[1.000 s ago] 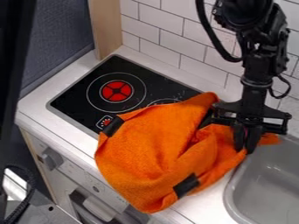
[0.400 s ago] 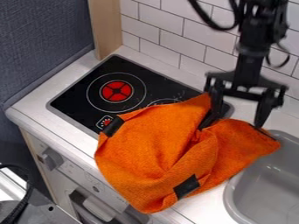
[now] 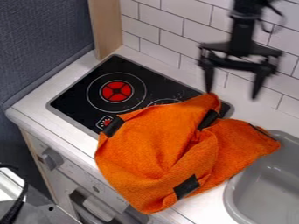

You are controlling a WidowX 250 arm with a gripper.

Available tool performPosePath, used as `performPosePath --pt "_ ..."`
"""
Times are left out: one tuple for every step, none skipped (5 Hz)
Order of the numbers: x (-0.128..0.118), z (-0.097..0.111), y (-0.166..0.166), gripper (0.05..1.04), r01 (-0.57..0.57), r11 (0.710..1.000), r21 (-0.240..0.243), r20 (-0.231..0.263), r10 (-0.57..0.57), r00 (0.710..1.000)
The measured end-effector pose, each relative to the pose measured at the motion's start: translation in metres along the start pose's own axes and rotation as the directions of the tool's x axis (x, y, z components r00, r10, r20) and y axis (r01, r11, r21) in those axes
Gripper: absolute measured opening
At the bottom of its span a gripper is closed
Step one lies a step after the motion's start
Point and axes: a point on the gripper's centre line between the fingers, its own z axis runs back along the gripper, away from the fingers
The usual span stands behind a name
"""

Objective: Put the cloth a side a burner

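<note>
1. White wall tiles [image 3: 166,28] rise behind the black cooktop [image 3: 140,72]; right of it sits the grey sink [image 3: 265,188].
2. Orange cloth [image 3: 158,148] covers the cooktop's near-right part, spreading onto the counter [image 3: 73,135]; beside it, the red-centred burner [image 3: 116,91] is uncovered.
3. Up and right of the cooktop, the gripper [image 3: 232,93] hangs wide apart, holding nothing.

A toy kitchen, shown by its cooktop [image 3: 154,81], grey sink [image 3: 257,188] and white wall tiles [image 3: 166,30].
</note>
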Motion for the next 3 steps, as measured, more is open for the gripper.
performPosePath --pt "0.003 0.013 0.043 1.0 -0.031 0.999 0.006 0.028 0.031 0.999" --pt "0.003 0.028 0.078 1.0 -0.071 0.997 -0.017 0.052 0.072 0.996" --pt "0.002 0.033 0.101 1.001 -0.089 0.996 -0.012 0.036 0.09 0.995"
